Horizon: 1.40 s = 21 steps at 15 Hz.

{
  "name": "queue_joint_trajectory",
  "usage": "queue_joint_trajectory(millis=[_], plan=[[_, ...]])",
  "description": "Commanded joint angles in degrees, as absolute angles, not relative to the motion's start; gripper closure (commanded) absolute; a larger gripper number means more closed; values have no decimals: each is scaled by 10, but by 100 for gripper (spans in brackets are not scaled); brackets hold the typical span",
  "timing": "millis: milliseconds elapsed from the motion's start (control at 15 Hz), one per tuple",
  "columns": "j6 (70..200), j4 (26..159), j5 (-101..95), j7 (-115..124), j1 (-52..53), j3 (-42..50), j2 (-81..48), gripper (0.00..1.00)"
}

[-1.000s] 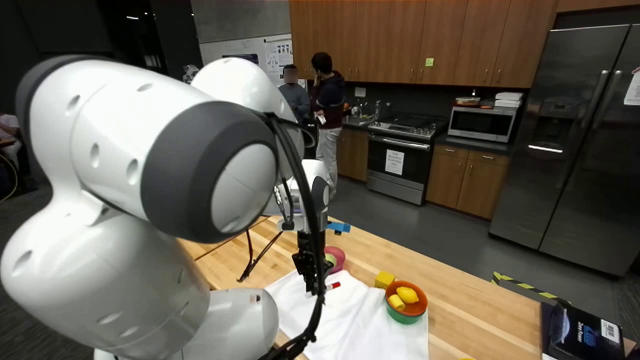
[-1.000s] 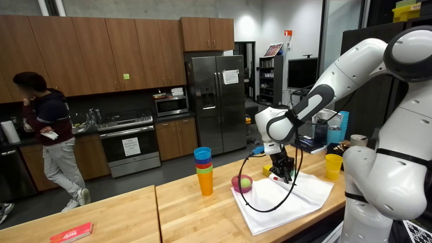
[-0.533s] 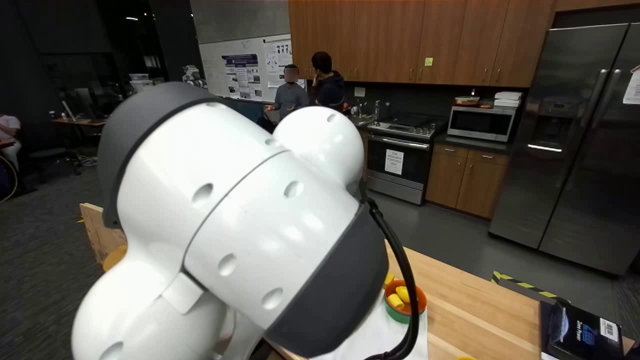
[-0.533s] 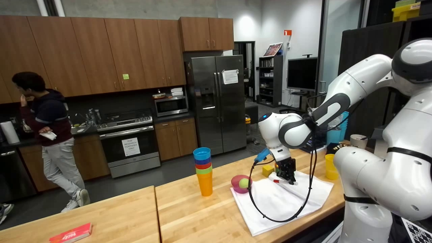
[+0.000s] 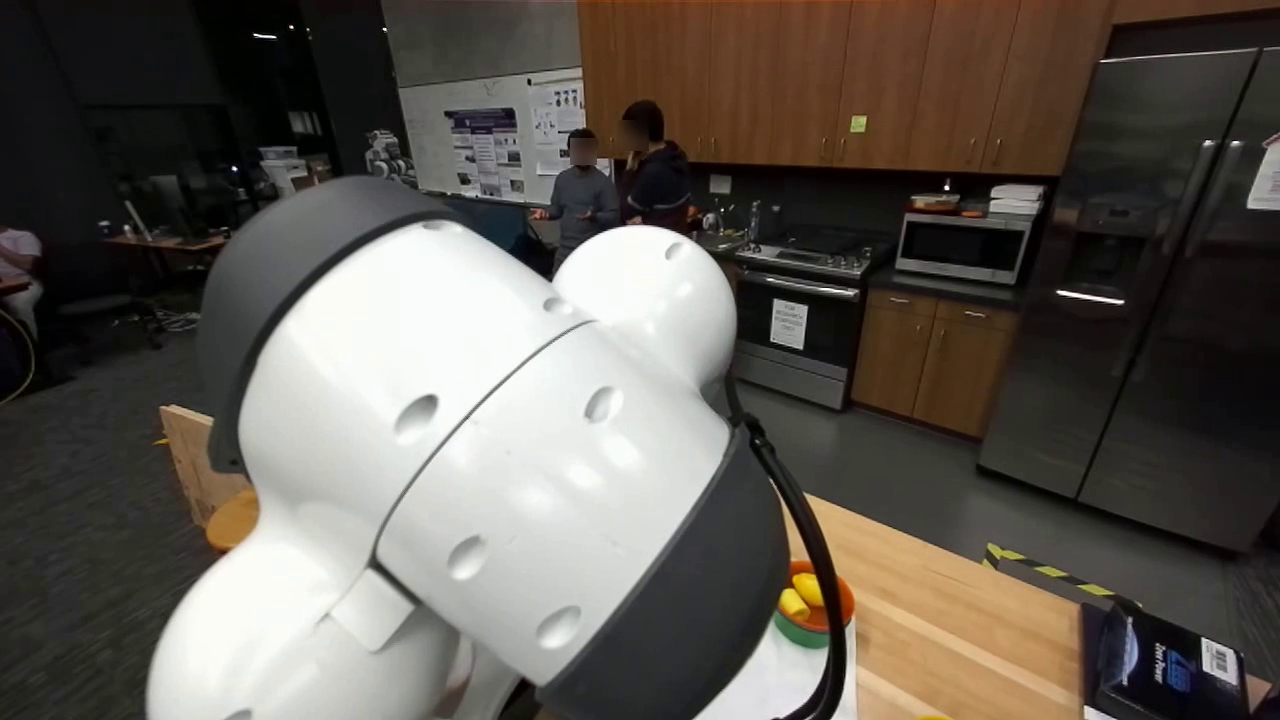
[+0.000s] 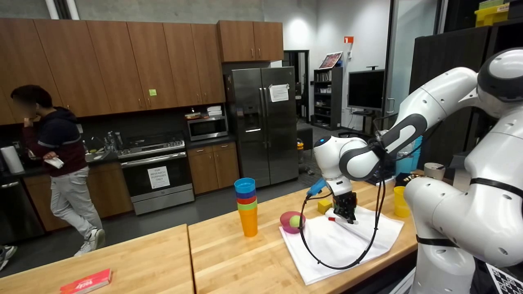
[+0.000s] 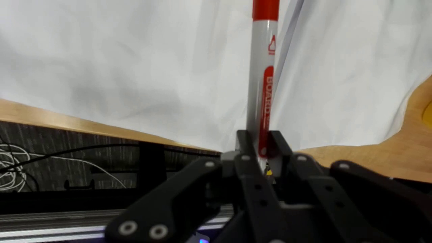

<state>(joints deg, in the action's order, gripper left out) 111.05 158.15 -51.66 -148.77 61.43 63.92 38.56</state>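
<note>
Both exterior views face a grey steel refrigerator (image 5: pixel 1120 300) across a pale wooden table (image 6: pixel 245 261); the wrist view (close, partly blurred) apparently looks steeply onto wrinkled white cloth (image 7: pixel 152 67).

The arm (image 5: pixel 530 480) is glossy white and smoothly curved, with round dimples (image 5: pixel 416 418) and dark grey bands (image 5: pixel 690 600). Black straps (image 6: pixel 436 242) circle it; black cables (image 6: pixel 339 268) loop beside it. The wrist (image 6: pixel 327 157) shows a blue light (image 6: pixel 321 141) and a blue part (image 6: pixel 316 187). The black end effector (image 7: pixel 262 143) has silvery screws (image 7: pixel 158 232).
</note>
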Motion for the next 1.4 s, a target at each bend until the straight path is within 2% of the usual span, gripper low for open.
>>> queue_joint_trajectory(millis=[0,67,467,800,1067,1333], plan=[[1230,1612,-539,-1509,561,604,341,96],[1220,1593,-581,-1484,626,666,385,96],[1343,1596,-653,-1475,653,724,363,96],[1340,1585,-648,-1490,693,771,381,96],[1314,1568,-645,-1490,735,783,407,96],[1269,1539,-606,-1489,760,757,438,96]])
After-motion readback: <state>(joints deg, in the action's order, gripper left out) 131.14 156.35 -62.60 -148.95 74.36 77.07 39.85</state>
